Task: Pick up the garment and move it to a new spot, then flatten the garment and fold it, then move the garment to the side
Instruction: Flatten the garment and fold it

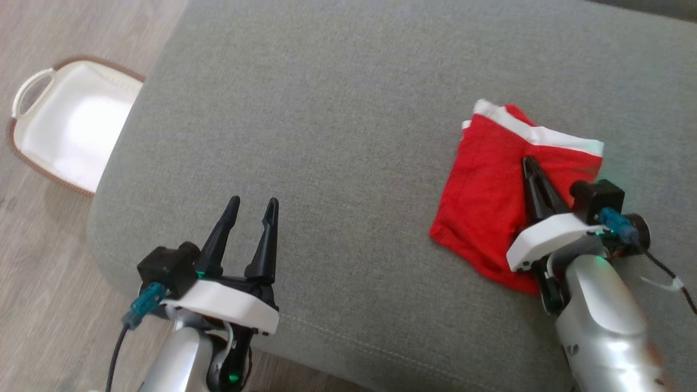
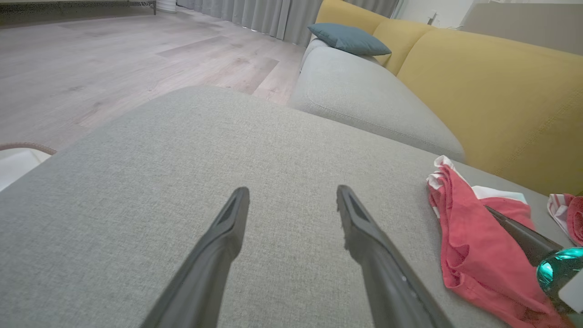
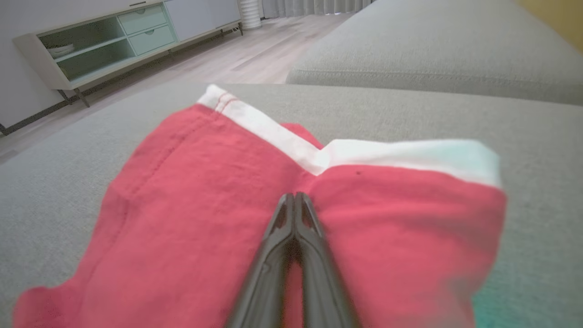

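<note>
Right hand [image 1: 527, 162] — fingers together — lies over the red garment [image 1: 479, 190].

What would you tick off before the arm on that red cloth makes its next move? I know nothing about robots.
1. Right gripper shut, with its tips on the red garment: ok.
2. Cloth really pinched between its fingers: cannot tell.
3. Garment lying flat: not ok, it is rumpled and partly doubled over.
4. Left gripper open and apart from the garment, so it will not snag it: ok.
5. Bare grey cushion beside the garment, with room for a new spot: ok.
</note>
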